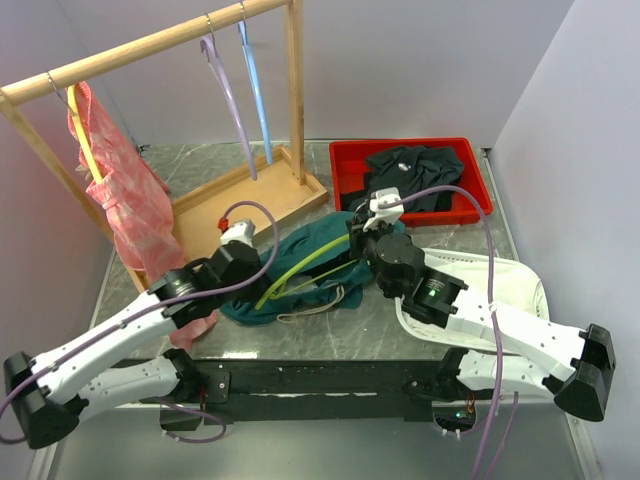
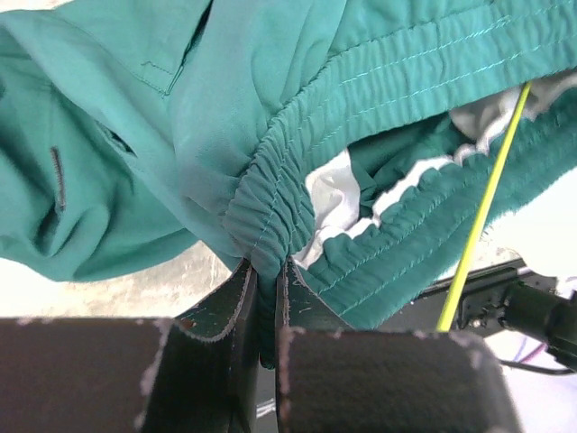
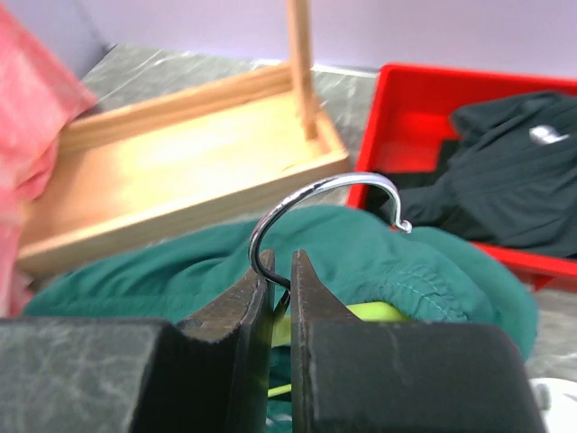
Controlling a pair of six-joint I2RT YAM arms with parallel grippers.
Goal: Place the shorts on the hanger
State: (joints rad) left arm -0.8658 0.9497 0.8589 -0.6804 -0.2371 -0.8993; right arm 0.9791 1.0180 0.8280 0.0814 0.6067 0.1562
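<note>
Under both pairs of fingers lies the grey marbled table [image 1: 330, 335]. Beyond the fingertips, at the far left, stands the wooden rack [image 1: 150, 45], with a pink-red garment [image 1: 135, 200] hanging from its rail on the left arm's outer side. Just beyond the right gripper [image 1: 360, 235] sits the red bin [image 1: 345, 165], holding a black garment [image 1: 415, 175]. A white basket stands beneath the right arm, behind its fingers.

The shorts [image 1: 310, 245] are held up bunched above the table between the two grippers, touching both. The left gripper [image 2: 266, 271] is clenched on a fold of their gathered elastic waistband [image 2: 270, 207], and the fabric rises up and away from the pads in the left wrist view. The rest of the shorts [image 3: 361, 244] mounds up directly past the right fingertips.

The hanger [image 1: 300, 268] is held up by the right gripper, partly inside the shorts, its thin lime-green arm running from the right fingers across the fabric toward the left ones. The right gripper [image 3: 279, 271] pinches the base of its metal hook [image 3: 306, 194], and the hook arches up and over above the fingertips, open end toward the bin. The whitish drawstring [image 1: 320, 305] trails from the shorts on the near side, between the two sets of fingers.
</note>
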